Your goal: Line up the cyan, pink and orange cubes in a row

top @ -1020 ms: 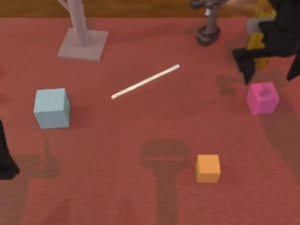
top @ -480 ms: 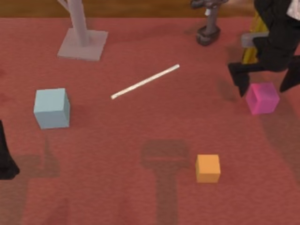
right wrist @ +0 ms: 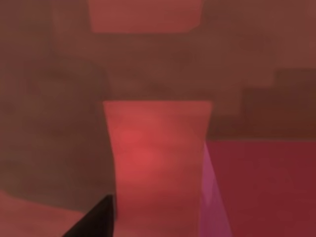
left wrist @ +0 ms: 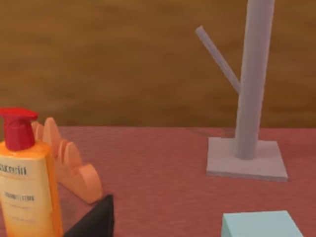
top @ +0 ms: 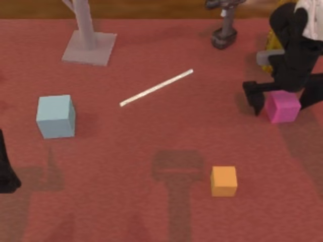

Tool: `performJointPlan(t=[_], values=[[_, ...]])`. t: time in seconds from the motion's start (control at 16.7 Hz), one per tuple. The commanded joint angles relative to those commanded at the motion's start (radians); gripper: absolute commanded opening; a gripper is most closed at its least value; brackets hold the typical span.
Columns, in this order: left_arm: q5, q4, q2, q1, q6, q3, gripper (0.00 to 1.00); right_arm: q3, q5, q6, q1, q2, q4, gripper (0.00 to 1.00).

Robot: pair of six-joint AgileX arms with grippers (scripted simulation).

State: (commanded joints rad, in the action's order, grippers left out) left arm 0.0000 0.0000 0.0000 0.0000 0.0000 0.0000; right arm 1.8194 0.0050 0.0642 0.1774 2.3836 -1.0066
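Top view first: the right gripper [top: 283, 98] sits at the right edge of the frame, lowered over the pink cube [top: 282, 106]. Its jaws are spread wide, one dark finger [top: 254, 97] just left of the cube and the other at the cube's right, by the frame edge; neither is clearly pressing the cube's sides. The cyan cube [top: 55, 116] lies at centre left, well apart from the others. The orange cube [top: 223, 181] is at lower centre right, below and left of the pink one. A thin white stick [top: 156, 87] lies diagonally near the middle, and a grey stand [top: 89, 46] rises at upper left on the red table [top: 151, 141]. The left gripper [top: 6, 174] is parked at the left edge, lower half; I cannot tell how its jaws stand.

Left wrist view: the cyan cube [left wrist: 260, 224] shows at lower right, the grey stand [left wrist: 249, 123] above it, an orange pump bottle [left wrist: 27, 187] at lower left beside an orange scalloped rack [left wrist: 69, 165].

Right wrist view: the pink cube [right wrist: 261, 190] fills the lower right, with one dark fingertip [right wrist: 96, 222] at the lower left, clear of it.
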Motion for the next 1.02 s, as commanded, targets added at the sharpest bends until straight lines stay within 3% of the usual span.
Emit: performJointPlan(t=[0.06,0.84,1.02], values=[[0.000,0.000,0.000,0.000,0.000,0.000,1.00,0.000,0.000,0.000,0.000,0.000,0.000,1.00],[0.000,0.000,0.000,0.000,0.000,0.000,1.00,0.000,0.000,0.000,0.000,0.000,0.000,0.02],[0.000,0.000,0.000,0.000,0.000,0.000,1.00,0.000,0.000,0.000,0.000,0.000,0.000,0.00]])
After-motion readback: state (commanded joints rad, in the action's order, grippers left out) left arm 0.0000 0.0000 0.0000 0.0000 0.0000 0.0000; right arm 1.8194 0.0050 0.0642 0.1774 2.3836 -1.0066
